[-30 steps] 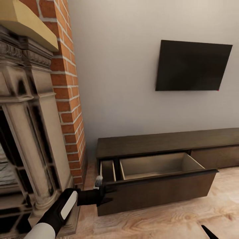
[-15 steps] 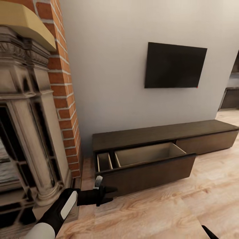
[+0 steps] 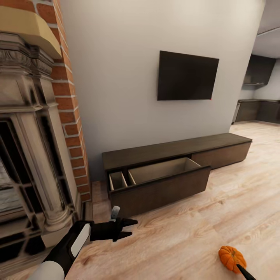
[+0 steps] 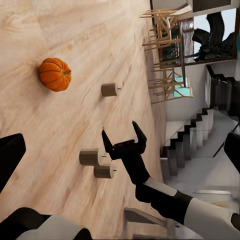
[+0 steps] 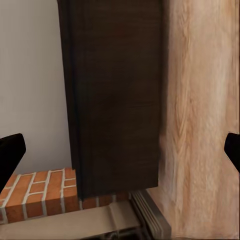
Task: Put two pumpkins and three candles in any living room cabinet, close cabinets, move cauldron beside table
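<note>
cabinet [image 3: 155,190]: drawer pulled open, nothing seen inside, far left by brick wall | pumpkin [image 3: 231,258]: on floor, near right | candles [image 4: 98,164]: three on floor | left gripper [image 3: 126,228]: spread, empty | right gripper [image 4: 123,137]: spread, empty | risk: pumpkin judged liable to be rolled away if nudged off-centre

Soft, even light fills the room with no visible lamp. The wall [image 3: 128,77] is brightest toward 12 o'clock and grades darker toward the floor [image 3: 217,217]. A faint shadow lies under the pumpkin [image 3: 231,258]. The drawer [image 3: 163,177] interior is dim. Renders look slightly soft; the cabinet [image 5: 117,95] in the right wrist view is blurred, straight lines bend near the edges.
</note>
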Controlling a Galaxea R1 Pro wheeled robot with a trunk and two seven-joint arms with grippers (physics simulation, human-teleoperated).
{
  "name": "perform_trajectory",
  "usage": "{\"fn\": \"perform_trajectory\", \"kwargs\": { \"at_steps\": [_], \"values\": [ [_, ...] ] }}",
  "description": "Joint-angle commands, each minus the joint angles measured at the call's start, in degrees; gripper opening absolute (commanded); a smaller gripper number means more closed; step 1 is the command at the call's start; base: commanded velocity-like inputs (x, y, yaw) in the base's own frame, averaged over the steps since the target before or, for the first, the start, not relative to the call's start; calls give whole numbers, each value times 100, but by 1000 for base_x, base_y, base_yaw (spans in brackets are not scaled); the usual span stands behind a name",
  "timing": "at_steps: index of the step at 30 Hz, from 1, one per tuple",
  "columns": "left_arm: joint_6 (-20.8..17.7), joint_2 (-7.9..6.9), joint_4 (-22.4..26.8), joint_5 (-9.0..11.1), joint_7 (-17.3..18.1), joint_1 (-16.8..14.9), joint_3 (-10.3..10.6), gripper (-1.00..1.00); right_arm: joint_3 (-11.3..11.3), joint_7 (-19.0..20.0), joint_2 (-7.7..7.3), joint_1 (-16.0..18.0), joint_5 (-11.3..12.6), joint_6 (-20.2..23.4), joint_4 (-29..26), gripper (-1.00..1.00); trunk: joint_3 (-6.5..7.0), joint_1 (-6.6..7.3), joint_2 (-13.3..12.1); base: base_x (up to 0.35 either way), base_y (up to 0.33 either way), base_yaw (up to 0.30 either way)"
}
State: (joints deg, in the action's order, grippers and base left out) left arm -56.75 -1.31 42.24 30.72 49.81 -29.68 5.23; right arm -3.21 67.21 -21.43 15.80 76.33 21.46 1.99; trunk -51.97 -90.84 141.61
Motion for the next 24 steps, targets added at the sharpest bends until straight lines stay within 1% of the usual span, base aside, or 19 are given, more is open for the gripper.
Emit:
{"fn": "perform_trajectory", "kwargs": {
  "at_steps": [1,16,24],
  "values": [
    [-20,-8,3,13,11,-2,13,100,-31,29,-1,11,-13,51,21,100,-12,5,3,-306,163,-219],
    [-20,-2,4,13,11,-2,14,100,-31,23,13,11,-12,44,27,100,-85,5,3,-306,157,-240],
    [-20,7,4,13,11,-2,14,100,-31,24,16,11,-5,-63,30,100,-111,5,3,-307,122,-261]
  ]
}}
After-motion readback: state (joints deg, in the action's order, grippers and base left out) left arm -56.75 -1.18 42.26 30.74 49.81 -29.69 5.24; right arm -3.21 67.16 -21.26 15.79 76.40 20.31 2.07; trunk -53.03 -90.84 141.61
